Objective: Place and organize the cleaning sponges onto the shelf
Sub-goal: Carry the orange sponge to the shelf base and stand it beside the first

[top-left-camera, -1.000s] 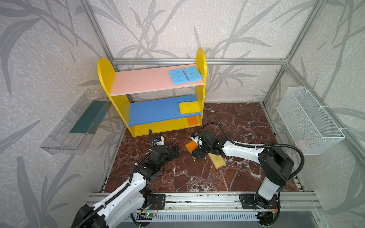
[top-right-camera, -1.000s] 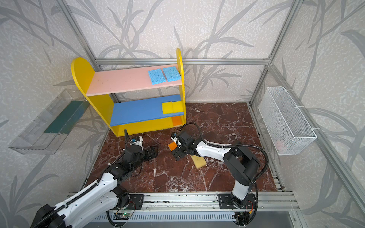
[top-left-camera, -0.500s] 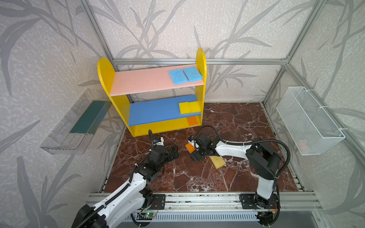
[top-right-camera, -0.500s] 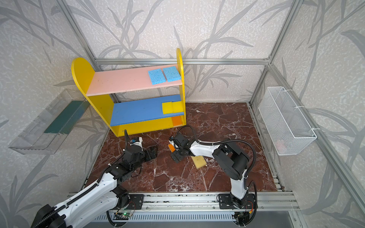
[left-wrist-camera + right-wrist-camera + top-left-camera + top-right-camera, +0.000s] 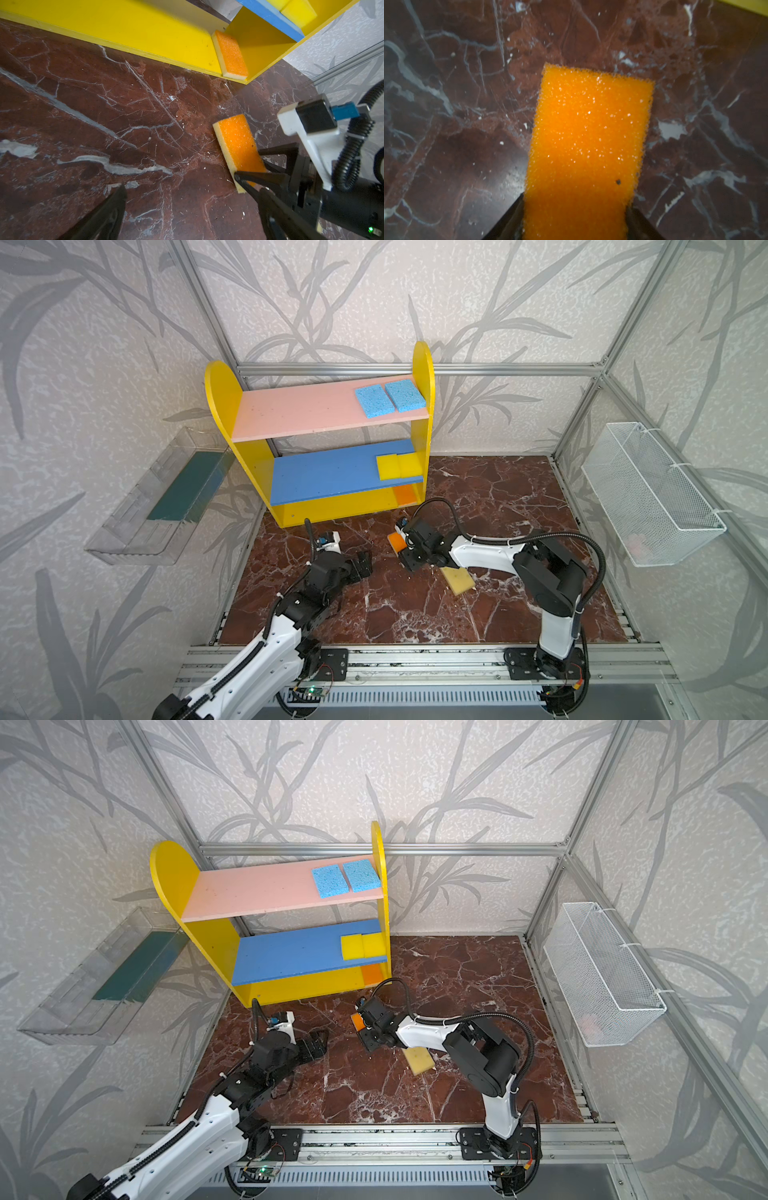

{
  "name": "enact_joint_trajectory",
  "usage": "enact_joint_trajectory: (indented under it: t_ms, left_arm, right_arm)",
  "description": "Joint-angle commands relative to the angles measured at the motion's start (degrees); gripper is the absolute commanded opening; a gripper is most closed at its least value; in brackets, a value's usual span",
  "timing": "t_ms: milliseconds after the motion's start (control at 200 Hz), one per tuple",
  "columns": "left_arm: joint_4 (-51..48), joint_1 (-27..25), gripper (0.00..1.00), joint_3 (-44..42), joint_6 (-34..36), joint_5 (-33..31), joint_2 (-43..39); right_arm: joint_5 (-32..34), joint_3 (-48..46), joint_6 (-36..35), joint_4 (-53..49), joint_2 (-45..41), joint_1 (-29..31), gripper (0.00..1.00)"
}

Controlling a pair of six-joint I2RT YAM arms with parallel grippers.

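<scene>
You've got twin arms: left arm (image 5: 266, 651) and right arm (image 5: 486, 553), glossy white shells between chunky black joints. Ribbed black hose (image 5: 557, 534) runs along the right one. The right gripper (image 5: 247, 164) is black, tapered fingers, carrying a white camera bracket (image 5: 307, 133) with a blue plug (image 5: 345, 112).

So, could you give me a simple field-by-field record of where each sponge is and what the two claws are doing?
Pink top board of the yellow-sided shelf: two light blue porous sponges, right end
Blue middle board: two bright yellow foam sponges, right end
Yellow base: orange-topped sponge, right corner
Red marble floor: second orange-topped sponge; pale yellow sponge
Right gripper: jaws either side of that second sponge; grip unclear
Left gripper: open, empty, over the floor
</scene>
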Motion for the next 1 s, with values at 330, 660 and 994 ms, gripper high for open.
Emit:
enact_joint_trajectory:
  t_ms: [330, 660, 994]
  left_arm:
    - [-3.24, 0.36, 0.99, -5.26, -2.76, 3.74, -6.35]
    - [-5.85, 0.29, 0.98, -4.66, -1.70, 4.24, -7.90]
    - [-5.78, 0.39, 0.95, -4.54, -2.23, 3.44, -7.69]
  right_arm:
    - [9.91, 17.23, 5.60, 9.44, 13.28, 0.04, 0.64]
    - [11.62, 28.67, 5.56, 7.71, 21.41, -1.83, 0.80]
    - [6.66, 21.94, 5.08, 12.61, 15.45, -2.56, 0.93]
